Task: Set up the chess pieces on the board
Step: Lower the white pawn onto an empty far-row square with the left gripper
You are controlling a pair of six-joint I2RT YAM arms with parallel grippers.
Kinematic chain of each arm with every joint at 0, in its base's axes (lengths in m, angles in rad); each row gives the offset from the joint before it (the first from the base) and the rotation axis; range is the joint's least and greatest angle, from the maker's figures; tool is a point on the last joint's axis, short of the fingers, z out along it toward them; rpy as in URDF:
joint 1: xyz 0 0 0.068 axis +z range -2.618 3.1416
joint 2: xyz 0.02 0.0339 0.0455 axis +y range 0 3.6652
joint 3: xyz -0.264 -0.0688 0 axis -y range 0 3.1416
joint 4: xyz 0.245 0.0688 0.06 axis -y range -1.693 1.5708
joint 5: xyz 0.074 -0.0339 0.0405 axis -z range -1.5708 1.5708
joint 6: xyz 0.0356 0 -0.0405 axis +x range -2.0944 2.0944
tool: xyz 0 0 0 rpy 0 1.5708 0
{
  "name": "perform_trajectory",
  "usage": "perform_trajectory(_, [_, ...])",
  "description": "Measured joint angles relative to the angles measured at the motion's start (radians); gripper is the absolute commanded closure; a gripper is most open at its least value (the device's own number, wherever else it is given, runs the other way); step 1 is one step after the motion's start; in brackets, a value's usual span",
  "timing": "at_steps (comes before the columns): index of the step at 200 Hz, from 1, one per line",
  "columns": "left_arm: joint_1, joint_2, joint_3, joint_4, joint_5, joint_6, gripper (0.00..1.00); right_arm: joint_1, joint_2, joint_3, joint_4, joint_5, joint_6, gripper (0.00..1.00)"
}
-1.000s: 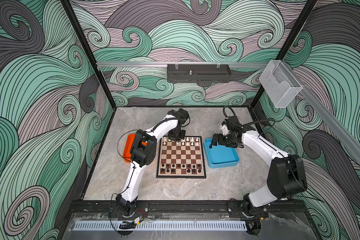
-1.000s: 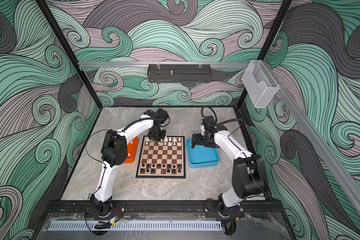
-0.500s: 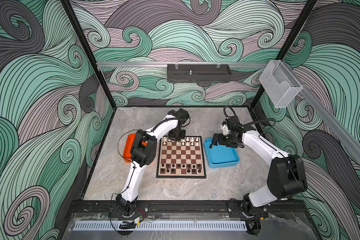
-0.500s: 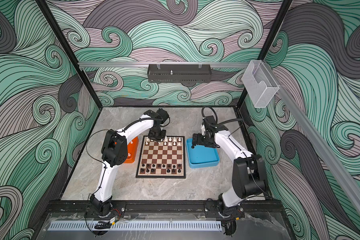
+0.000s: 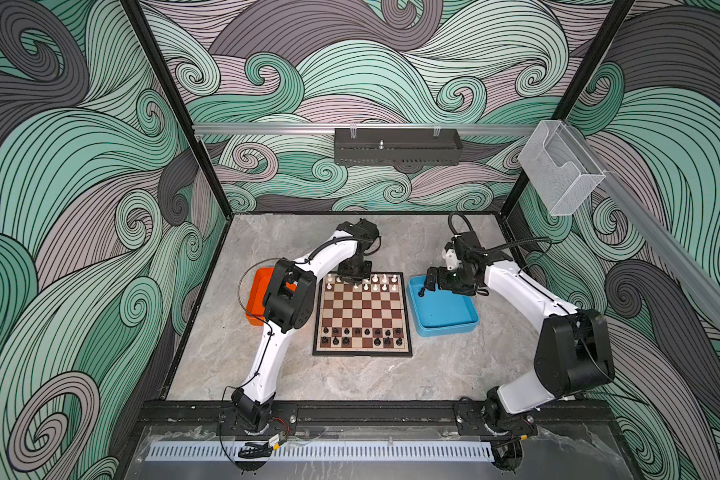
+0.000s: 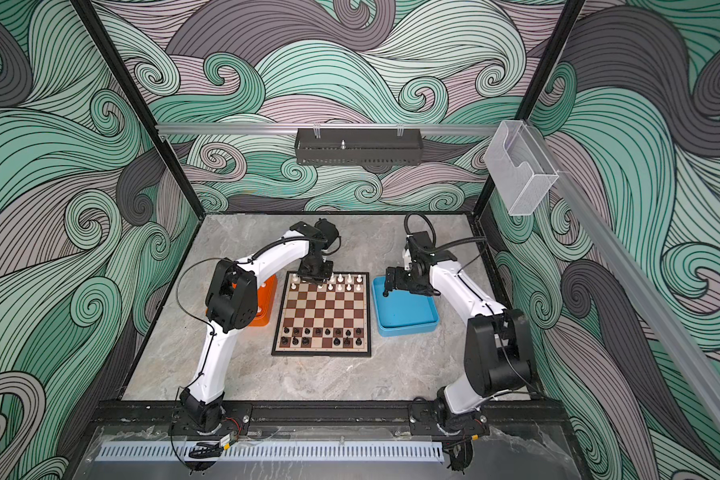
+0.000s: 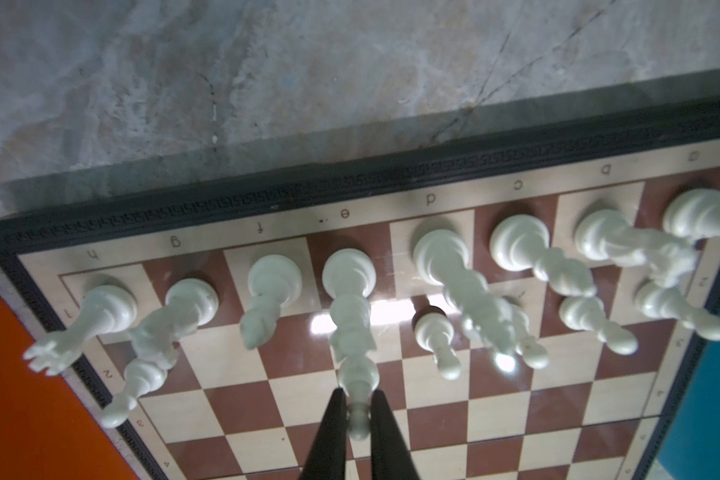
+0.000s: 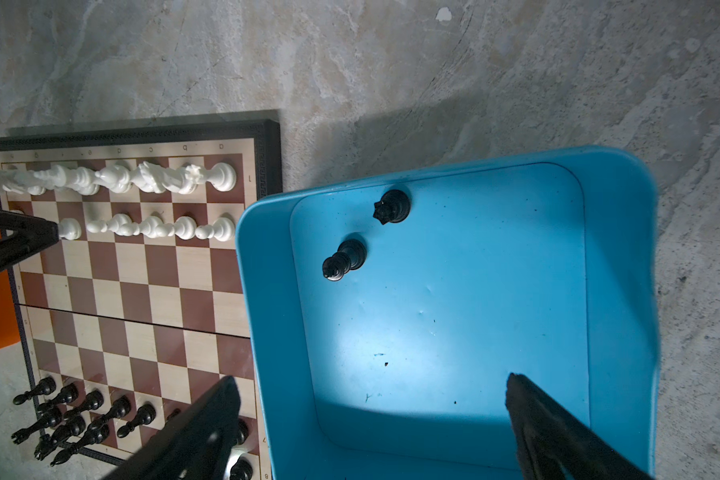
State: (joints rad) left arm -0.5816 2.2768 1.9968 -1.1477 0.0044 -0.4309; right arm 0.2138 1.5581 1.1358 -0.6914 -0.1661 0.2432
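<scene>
Placing step: we judge that a white pawn (image 7: pixel 357 422) is going onto white's second rank, at the 12 o'clock end of the board (image 5: pixel 361 309).
Left gripper (image 7: pixel 357 399): clenched on that pawn's head. We cannot tell whether its foot is down on the square.
Next move: we would let go only once it stands, then rise straight up.
Right gripper (image 8: pixel 371 380): spread wide and grasping nothing, over the blue tray (image 8: pixel 267 291) at the board's 3 o'clock.
Waiting there: two black pieces (image 8: pixel 391 206) toward the tray's 11 o'clock corner. Black's back rank at 6 o'clock shows a matching gap.
In the way: a tall white piece (image 7: pixel 348 270) just behind the pawn at 12 o'clock, and a neighbour pawn (image 7: pixel 433 328) just beside it at 3 o'clock.
Elsewhere: the orange tray (image 5: pixel 254 299) at 9 o'clock is partly hidden by the left arm (image 5: pixel 287 299).
</scene>
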Motion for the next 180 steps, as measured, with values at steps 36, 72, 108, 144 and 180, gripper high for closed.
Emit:
perform_trajectory(36, [-0.008, 0.011, 0.002, 0.005, 0.006, -0.003, 0.87, 0.000, 0.000, -0.004, 0.000, -0.001, 0.000, 0.01])
perform_trajectory(72, [-0.009, 0.020, 0.002, 0.010, 0.007, -0.005, 0.87, -0.001, 0.000, -0.006, 0.001, -0.004, 0.000, 0.00])
perform_trajectory(108, [-0.009, 0.026, 0.002, 0.011, 0.006, -0.006, 0.87, -0.004, 0.000, -0.006, 0.001, -0.011, 0.000, 0.00])
perform_trajectory(144, [-0.009, 0.026, 0.006, 0.011, 0.000, -0.006, 0.87, -0.006, 0.000, -0.006, 0.001, -0.016, 0.000, 0.00])
perform_trajectory(180, [-0.009, 0.026, 0.018, 0.012, -0.011, -0.005, 0.87, -0.006, 0.000, -0.006, 0.002, -0.018, 0.000, 0.00])
